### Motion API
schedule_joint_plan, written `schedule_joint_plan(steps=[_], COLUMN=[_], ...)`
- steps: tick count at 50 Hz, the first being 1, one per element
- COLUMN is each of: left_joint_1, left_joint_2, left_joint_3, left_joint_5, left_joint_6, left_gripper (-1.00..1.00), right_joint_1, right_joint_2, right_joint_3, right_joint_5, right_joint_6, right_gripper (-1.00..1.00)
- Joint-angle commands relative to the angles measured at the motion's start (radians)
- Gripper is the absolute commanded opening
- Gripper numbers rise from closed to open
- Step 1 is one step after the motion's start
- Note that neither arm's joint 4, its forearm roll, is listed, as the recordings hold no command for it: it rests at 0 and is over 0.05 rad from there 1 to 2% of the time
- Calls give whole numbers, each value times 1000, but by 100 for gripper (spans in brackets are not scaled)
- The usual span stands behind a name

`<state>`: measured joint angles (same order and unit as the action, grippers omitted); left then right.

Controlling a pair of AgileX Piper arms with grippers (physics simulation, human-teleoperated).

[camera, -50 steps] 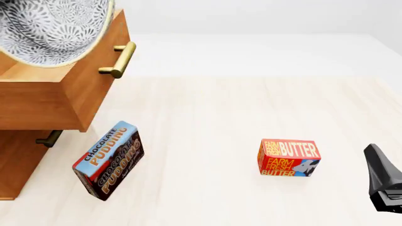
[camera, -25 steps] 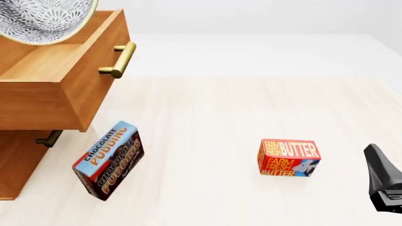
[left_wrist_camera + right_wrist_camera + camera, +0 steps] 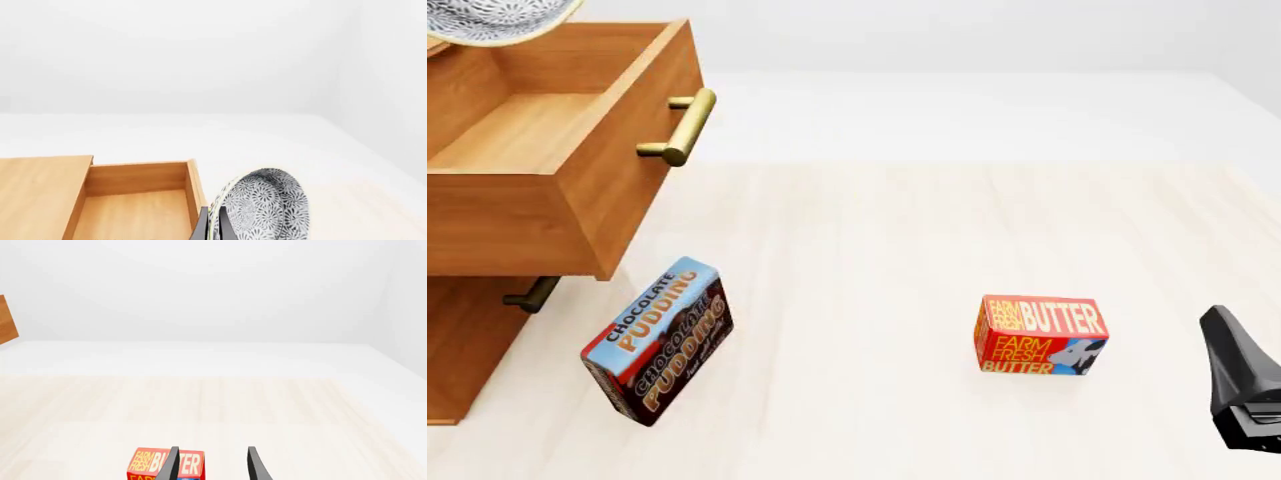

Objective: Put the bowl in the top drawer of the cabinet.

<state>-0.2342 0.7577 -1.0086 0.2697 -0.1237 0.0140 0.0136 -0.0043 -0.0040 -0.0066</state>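
Observation:
The blue-grey patterned bowl (image 3: 267, 207) hangs on edge, its rim pinched by my left gripper (image 3: 213, 223), which is shut on it. In the front view only a sliver of the bowl (image 3: 487, 18) shows at the upper left corner, above the back of the top drawer (image 3: 547, 150). That drawer stands pulled out of the cabinet (image 3: 461, 345), its inside bare, with its brass handle (image 3: 681, 128) facing right. In the left wrist view the drawer (image 3: 133, 210) lies beside the bowl. My right gripper (image 3: 212, 465) is open low at the right, to the right of the butter box (image 3: 163, 465).
A chocolate pudding box (image 3: 661, 340) stands tilted on the table just in front of the cabinet. The butter box (image 3: 1041, 335) sits at mid right. The lower drawer's handle (image 3: 531, 295) shows under the open drawer. The dark body of the right arm (image 3: 1241, 385) is at the right edge.
The bowl has risen up and to the left above the open drawer, nearly leaving the front view. The right arm and both boxes have stayed put.

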Motion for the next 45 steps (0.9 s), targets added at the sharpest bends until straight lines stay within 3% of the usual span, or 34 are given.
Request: schedule_joint_plan(steps=[1,12,45], left_joint_1=[55,101,286], left_joint_2=[22,67,156], left_joint_3=[5,30,56], left_joint_5=[-20,-50,-75], left_joint_6=[31,39,-62], left_gripper=[-100,-100,-100], right_joint_1=[0,0,1], right_joint_2=[0,1,1], right_joint_3=[0,0,0], right_joint_5=[0,0,0], right_joint_6=[-1,0,0], right_gripper=[100,100,100])
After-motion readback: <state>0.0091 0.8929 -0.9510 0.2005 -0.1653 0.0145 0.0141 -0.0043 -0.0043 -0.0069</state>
